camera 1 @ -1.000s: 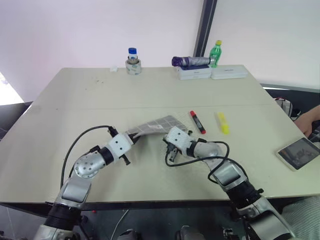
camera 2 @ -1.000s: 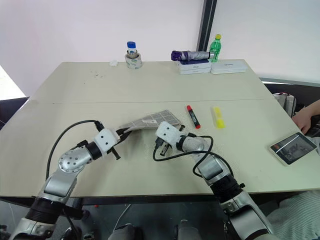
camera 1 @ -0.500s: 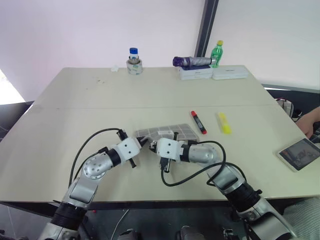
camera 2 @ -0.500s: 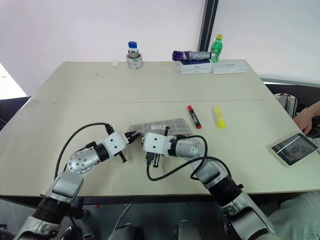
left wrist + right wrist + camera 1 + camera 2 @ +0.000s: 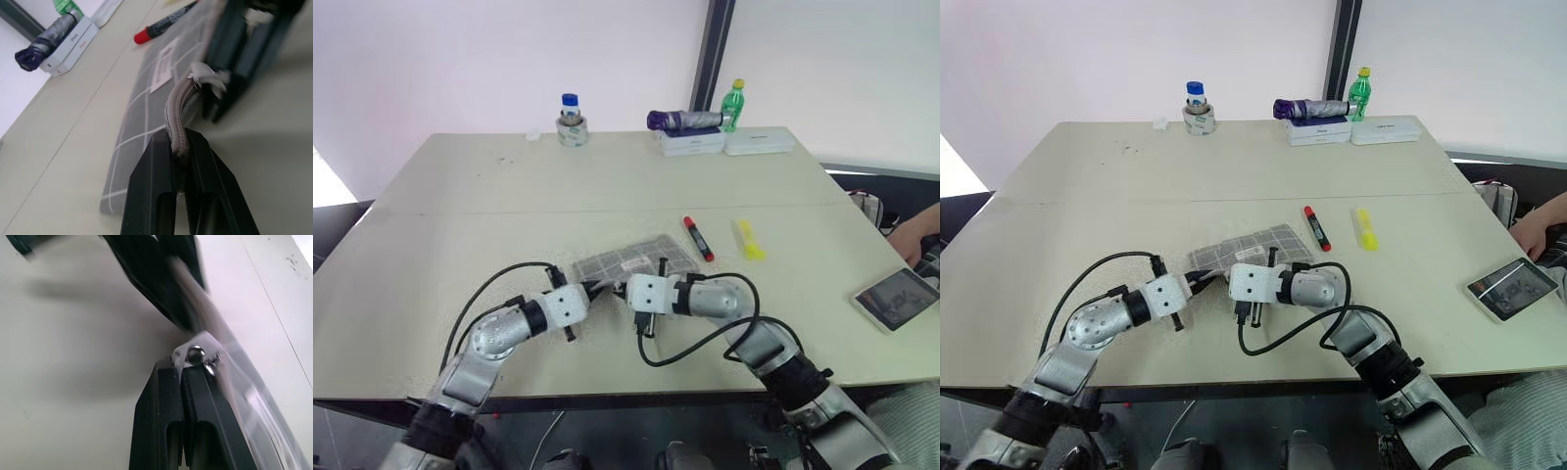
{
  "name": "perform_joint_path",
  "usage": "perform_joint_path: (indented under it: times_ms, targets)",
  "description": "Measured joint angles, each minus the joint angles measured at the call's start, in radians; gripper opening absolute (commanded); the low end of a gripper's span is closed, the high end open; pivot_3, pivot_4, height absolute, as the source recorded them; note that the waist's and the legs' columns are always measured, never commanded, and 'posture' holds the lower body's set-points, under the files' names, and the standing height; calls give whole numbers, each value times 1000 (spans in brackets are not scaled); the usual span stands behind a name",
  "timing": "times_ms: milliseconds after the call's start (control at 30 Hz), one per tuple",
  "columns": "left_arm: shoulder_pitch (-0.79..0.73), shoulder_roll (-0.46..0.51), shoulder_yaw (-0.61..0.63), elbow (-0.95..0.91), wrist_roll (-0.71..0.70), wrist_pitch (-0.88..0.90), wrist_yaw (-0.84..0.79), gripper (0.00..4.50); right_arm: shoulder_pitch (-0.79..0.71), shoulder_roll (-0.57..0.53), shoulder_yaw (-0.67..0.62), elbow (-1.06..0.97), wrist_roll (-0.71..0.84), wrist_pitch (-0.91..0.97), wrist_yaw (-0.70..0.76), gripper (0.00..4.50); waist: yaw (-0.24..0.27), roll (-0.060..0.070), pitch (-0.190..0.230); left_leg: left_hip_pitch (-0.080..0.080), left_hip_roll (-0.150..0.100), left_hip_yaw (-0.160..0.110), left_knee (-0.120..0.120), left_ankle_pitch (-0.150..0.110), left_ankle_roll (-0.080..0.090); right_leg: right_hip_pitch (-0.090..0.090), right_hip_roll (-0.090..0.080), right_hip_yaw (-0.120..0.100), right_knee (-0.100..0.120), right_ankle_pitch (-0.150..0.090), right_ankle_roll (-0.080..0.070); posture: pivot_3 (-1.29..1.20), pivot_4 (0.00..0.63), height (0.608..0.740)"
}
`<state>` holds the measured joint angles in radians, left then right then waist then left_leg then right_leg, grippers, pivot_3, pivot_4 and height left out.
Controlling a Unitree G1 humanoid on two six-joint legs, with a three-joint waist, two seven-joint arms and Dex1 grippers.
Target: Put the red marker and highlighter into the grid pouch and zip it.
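The grid pouch [image 5: 641, 259] lies flat on the table's near middle, grey with white lines and a white label. My left gripper [image 5: 178, 143] is shut on the pouch's near zipper edge. Right beside it, my right gripper [image 5: 184, 366] is shut on the white zipper pull [image 5: 194, 354] with its metal bead. The two grippers almost touch. Beside the pouch's far right corner lies the red marker [image 5: 697, 238], on the table. The yellow highlighter [image 5: 747, 239] lies a little further right.
At the table's far edge stand a blue-capped bottle [image 5: 571, 119], a green bottle [image 5: 734, 104] and a folded umbrella [image 5: 685, 120] on white boxes [image 5: 724, 144]. A tablet [image 5: 895, 299] lies near the right edge, with a person's hand [image 5: 915, 228] beside it.
The pouch, held up off the table by its left end a second ago, now lies flat. My two grippers have come close together at its near edge.
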<state>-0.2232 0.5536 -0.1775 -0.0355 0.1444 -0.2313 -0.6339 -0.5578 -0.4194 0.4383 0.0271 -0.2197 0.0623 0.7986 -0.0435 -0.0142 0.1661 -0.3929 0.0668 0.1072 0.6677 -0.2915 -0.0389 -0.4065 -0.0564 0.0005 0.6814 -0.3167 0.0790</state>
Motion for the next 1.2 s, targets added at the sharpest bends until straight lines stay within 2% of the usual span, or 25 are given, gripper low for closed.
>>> perform_joint_path:
  times_ms: [133,267,500,733,967,1067,1133,1200]
  targets:
    - [17,18,-3,-15,21,-19,0,0,0,6,3,0,0,-12,16,21,5,0,0,0,0,0,0,-1,1,0,0,0,0,0,0,0,150,740]
    - [15,-45,-31,-19,36,27,14,0,0,8,43,-3,-31,-39,37,21,10,0,0,0,-1,0,1,-1,1,1,-1,0,0,0,0,0,150,740]
    - [12,-80,-47,-19,62,57,25,0,2,-4,71,-2,-92,-106,54,21,6,0,0,0,-1,0,1,0,1,1,0,0,0,0,0,0,150,740]
    - [6,-107,-47,-18,59,80,25,0,-8,-25,85,1,-152,-175,72,21,8,0,0,0,-1,0,1,0,0,1,0,0,0,0,0,0,150,740]
    - [3,-116,-31,-13,16,96,28,0,-6,-34,55,5,-141,-194,75,21,7,0,0,0,-1,0,1,0,0,1,0,0,0,0,0,0,150,740]
    - [-13,-115,-12,-3,5,94,39,0,14,15,-10,-21,0,-83,113,960,6,0,0,0,0,0,1,0,-1,1,0,0,0,0,0,0,150,740]
    - [-25,-113,5,2,-1,96,50,0,18,29,-28,-54,64,-35,136,1807,5,0,0,0,0,0,1,0,0,1,0,0,0,0,0,0,150,740]
    - [-26,-117,15,3,-11,100,59,0,20,25,-40,-76,92,-17,144,2934,6,0,0,0,-1,0,1,0,0,1,0,0,0,0,0,0,150,740]
